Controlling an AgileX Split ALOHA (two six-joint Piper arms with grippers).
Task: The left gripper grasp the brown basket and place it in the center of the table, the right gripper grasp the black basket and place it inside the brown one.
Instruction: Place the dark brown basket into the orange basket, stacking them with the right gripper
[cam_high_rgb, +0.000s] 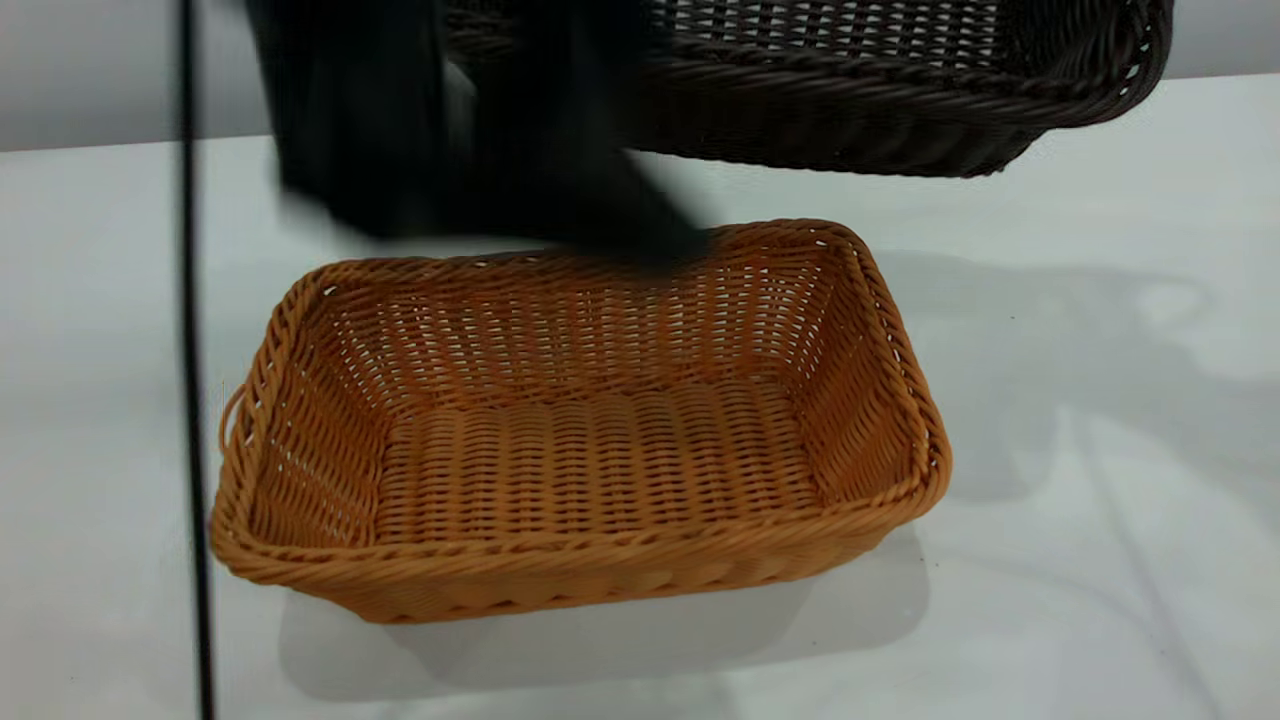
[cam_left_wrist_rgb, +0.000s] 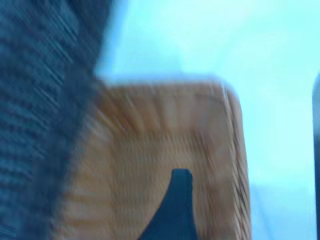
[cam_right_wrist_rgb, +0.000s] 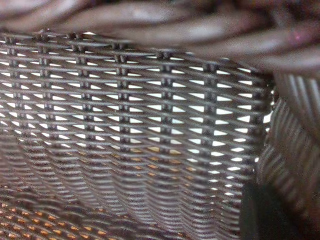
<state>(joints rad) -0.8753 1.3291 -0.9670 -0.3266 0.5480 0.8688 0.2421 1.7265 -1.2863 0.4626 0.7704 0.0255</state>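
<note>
The brown basket (cam_high_rgb: 590, 450) stands upright on the white table (cam_high_rgb: 1100, 400), near the middle. My left gripper (cam_high_rgb: 610, 225) is a blurred black shape just above the basket's far rim. In the left wrist view it (cam_left_wrist_rgb: 248, 165) is open and empty, with one finger (cam_left_wrist_rgb: 180, 200) over the brown basket (cam_left_wrist_rgb: 165, 145). The black basket (cam_high_rgb: 880, 90) hangs tilted in the air behind and above the brown one, toward the right. The right wrist view is filled by the black basket's weave (cam_right_wrist_rgb: 130, 110), with one finger (cam_right_wrist_rgb: 265, 215) against its wall. The right gripper is out of the exterior view.
A thin black cable (cam_high_rgb: 192, 400) hangs straight down at the left, in front of the brown basket's left end. Bare white table lies to the right of and in front of the brown basket.
</note>
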